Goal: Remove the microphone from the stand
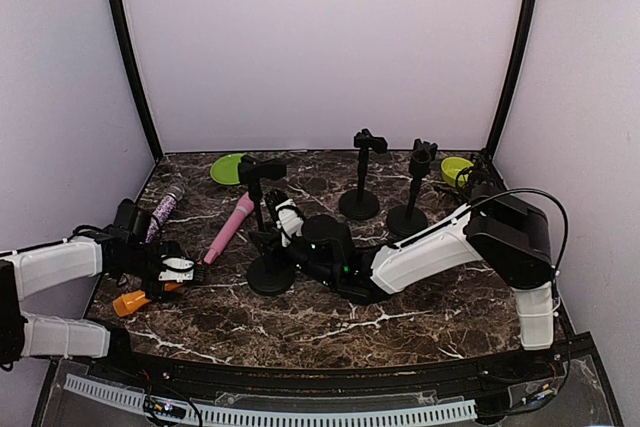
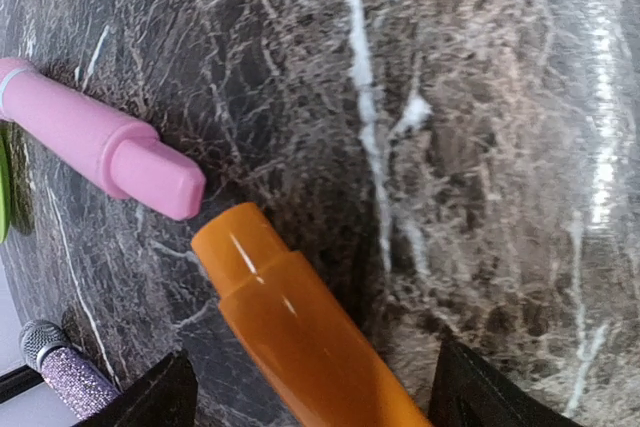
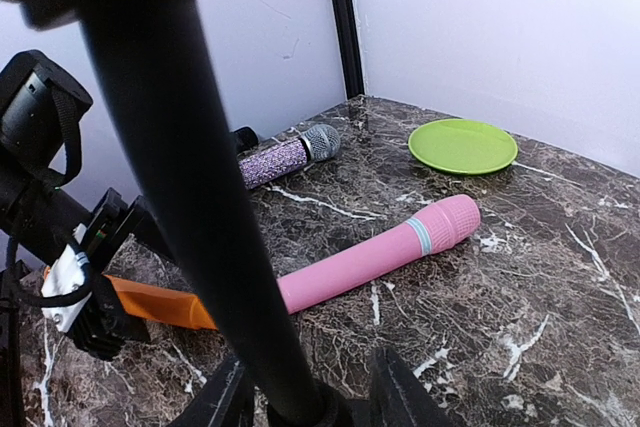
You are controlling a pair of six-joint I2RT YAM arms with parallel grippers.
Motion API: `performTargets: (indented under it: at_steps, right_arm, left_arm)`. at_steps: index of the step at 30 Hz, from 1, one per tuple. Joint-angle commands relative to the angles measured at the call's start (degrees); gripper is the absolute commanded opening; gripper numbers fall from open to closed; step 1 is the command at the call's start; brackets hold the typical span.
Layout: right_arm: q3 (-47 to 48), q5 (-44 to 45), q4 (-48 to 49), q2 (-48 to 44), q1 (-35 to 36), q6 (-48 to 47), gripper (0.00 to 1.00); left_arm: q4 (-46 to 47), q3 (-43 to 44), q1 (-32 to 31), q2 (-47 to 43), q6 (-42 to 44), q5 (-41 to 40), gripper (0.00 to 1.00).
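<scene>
**Pincers at the Orange Microphone and the Stand**

Left pincer (image 2: 315,402) had its jaws apart, one finger on each side of the orange microphone (image 2: 290,327). Bare surface (image 1: 400,332) showed between the left finger and the orange body, so nothing was clamped. That microphone lay flat on the marble. No stand in the top view carried a microphone, so I judged the orange one to be the task's thing, already off its holder. Its free end sat just beside the butt of a pink microphone (image 3: 370,259), not quite touching.

Right pincer (image 3: 305,402) sat about midway up the pole of the nearest stand (image 3: 190,177), a finger on either side. Whether it was pressing the pole or only flanking it could not be told.

Farther out, a glittery purple microphone (image 3: 280,159) lay near the left arm and a green plate (image 3: 463,145) sat by the back wall. Two more stands (image 1: 360,202) and a green bowl (image 1: 457,169) stood behind the right arm.

The main risks were these:
- **Rolling:** if the left pincer drew back at an angle, a finger could catch the round orange body and roll it into the pink one.
- **Tipping:** a sideways pull by the right pincer could topple the tall stand onto the microphones.
- **Collision:** a wide swing of the right arm could clip the stands behind it.
</scene>
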Motion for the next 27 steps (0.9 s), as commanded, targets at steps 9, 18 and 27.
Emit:
performTargets:
  at_steps: [9,18,27]
  right_arm:
    - [0.56,-0.2,1.85,-0.56,-0.04,2.11,0.34]
    - [-1.29,0.01,3.34,-0.83,-0.03,0.86,0.3]
    - [2.27,1.39,2.38,1.89,-0.11,-2.67,0.24]
  left_arm:
    - [2.68,16.28,0.42,18.45,-14.61,-4.12,0.51]
    - [3.01,21.9,0.45,23.4,-19.71,-4.39,0.42]
    - [-11.53,30.64,0.45,14.66,-28.81,13.6,0.75]
